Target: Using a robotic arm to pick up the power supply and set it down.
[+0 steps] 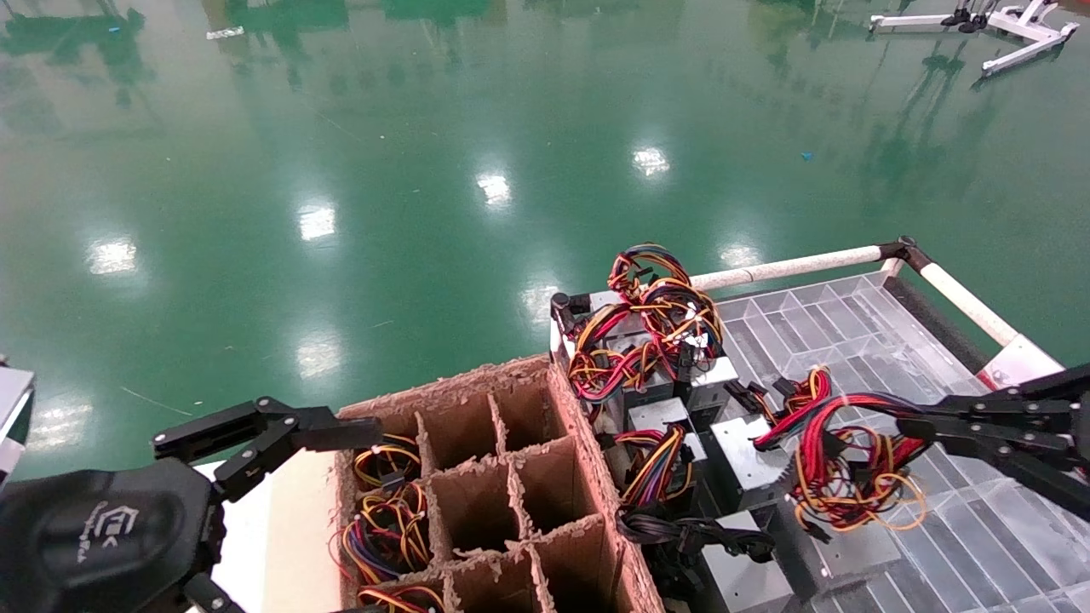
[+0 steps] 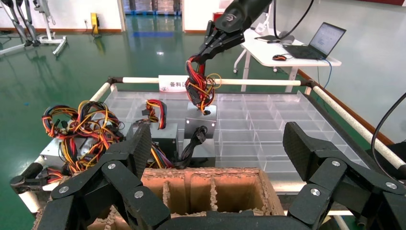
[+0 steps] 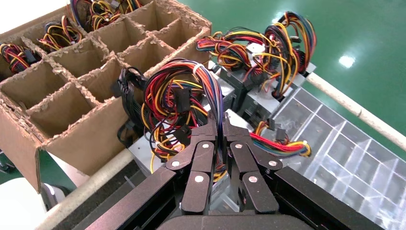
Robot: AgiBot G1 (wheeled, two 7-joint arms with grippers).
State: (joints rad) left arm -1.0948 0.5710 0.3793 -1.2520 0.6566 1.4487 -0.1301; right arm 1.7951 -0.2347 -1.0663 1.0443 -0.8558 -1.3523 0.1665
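Note:
My right gripper (image 3: 221, 125) is shut on the mostly red wire bundle (image 3: 177, 96) of the power supply. In the head view this gripper (image 1: 915, 426) reaches in from the right, the bundle (image 1: 839, 464) hangs from it, and the grey box (image 1: 749, 455) sits just below the wires. The left wrist view shows the same box (image 2: 201, 120) tilted below the bundle (image 2: 200, 88); whether it rests on the tray I cannot tell. My left gripper (image 2: 218, 143) is open and holds nothing, parked at the lower left over the cardboard box.
A divided cardboard box (image 1: 477, 511) holds wired units in its left cells. More grey supplies with orange-yellow bundles (image 1: 647, 332) crowd the tray's left edge, one with a black cord (image 1: 741, 579). A clear gridded tray (image 1: 834, 315) with white rails (image 1: 792, 266) spreads to the right.

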